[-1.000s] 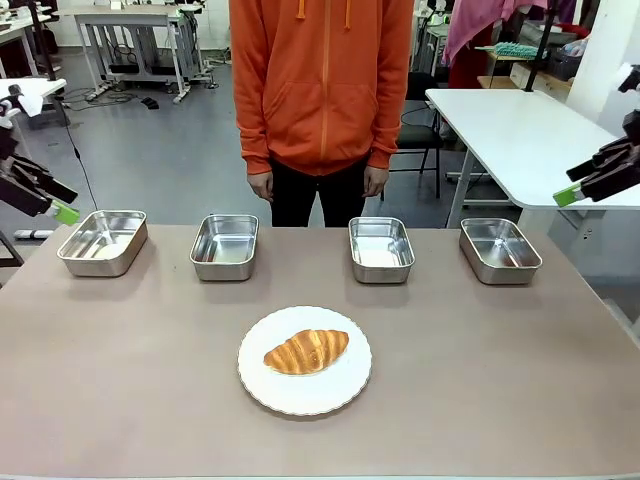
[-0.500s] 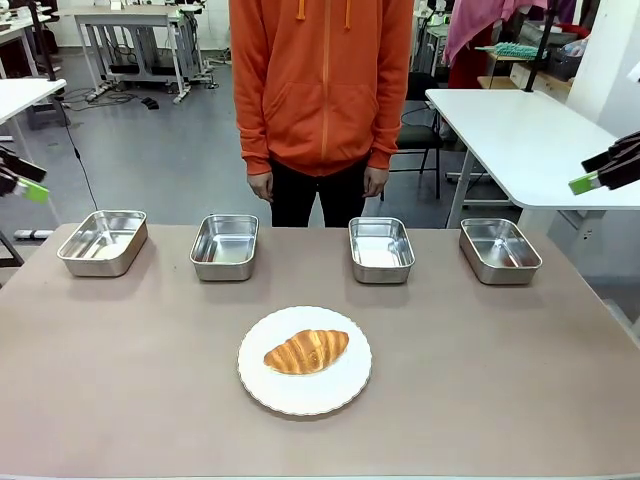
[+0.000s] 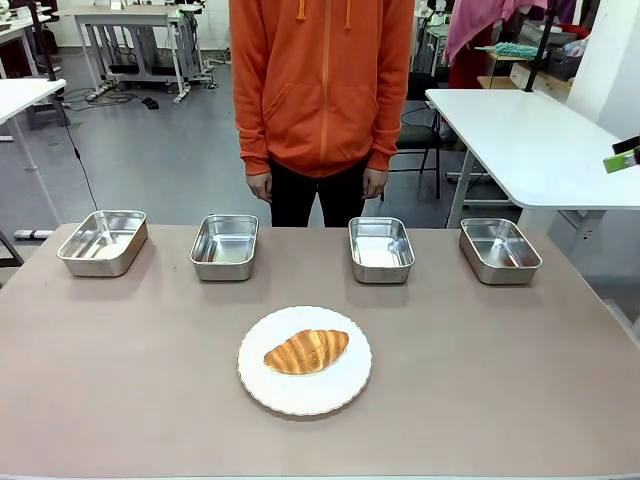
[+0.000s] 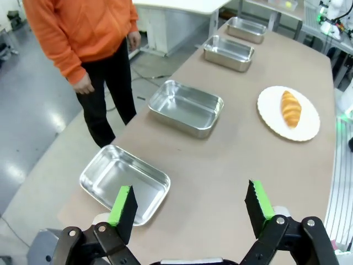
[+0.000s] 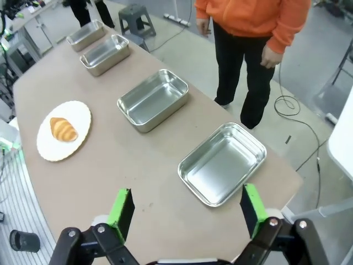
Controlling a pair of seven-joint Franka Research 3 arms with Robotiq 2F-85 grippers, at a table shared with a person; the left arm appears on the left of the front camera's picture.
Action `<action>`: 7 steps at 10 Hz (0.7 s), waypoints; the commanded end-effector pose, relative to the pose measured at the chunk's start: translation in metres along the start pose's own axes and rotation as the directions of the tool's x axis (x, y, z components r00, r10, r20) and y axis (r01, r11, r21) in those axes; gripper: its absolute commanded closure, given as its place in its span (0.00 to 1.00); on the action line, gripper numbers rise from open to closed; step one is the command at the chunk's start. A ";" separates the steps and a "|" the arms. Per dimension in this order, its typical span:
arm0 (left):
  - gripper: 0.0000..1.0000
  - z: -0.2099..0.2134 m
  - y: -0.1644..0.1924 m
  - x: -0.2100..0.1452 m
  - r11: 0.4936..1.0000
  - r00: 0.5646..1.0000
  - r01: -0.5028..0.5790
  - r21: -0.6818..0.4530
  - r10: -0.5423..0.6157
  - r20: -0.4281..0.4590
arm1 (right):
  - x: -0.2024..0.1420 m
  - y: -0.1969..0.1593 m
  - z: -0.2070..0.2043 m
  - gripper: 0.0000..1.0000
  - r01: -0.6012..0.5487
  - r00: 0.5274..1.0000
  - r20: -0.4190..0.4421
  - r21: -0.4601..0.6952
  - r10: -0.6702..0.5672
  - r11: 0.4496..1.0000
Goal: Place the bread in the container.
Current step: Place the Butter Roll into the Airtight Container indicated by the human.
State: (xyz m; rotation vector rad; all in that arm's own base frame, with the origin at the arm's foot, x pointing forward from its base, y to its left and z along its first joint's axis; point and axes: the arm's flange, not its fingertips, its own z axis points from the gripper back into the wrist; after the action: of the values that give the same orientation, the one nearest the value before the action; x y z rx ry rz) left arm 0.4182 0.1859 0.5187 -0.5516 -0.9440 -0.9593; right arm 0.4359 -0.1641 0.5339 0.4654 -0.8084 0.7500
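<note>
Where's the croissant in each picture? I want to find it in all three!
Front view: the croissant sits low in the middle, on the white plate.
Left wrist view: upper right.
Right wrist view: left side.
Shared landmark: that white plate under it.

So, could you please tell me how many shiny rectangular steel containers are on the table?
4 shiny rectangular steel containers, in a row along the far side of the brown table: far left, left of centre, right of centre, far right. None seems hidden.
</note>
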 end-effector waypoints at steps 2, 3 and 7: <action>0.00 0.010 0.006 0.003 0.999 0.998 0.024 -0.021 -0.023 0.051 | -0.002 -0.015 0.012 0.00 -0.012 0.999 0.046 0.017 0.011 1.000; 0.00 0.011 0.006 0.004 1.000 0.999 0.014 -0.020 -0.013 0.052 | -0.003 -0.016 0.015 0.00 -0.008 0.999 0.053 0.020 0.007 1.000; 0.00 0.003 -0.009 0.015 1.000 1.000 -0.019 0.025 0.019 -0.013 | -0.006 -0.019 0.019 0.00 0.006 0.998 0.061 0.024 -0.008 1.000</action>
State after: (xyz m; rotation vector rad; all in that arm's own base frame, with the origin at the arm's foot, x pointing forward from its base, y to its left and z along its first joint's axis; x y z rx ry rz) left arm 0.4211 0.1857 0.5299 -0.5602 -0.9455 -0.9652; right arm 0.4342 -0.1888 0.5380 0.5053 -0.8303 0.7188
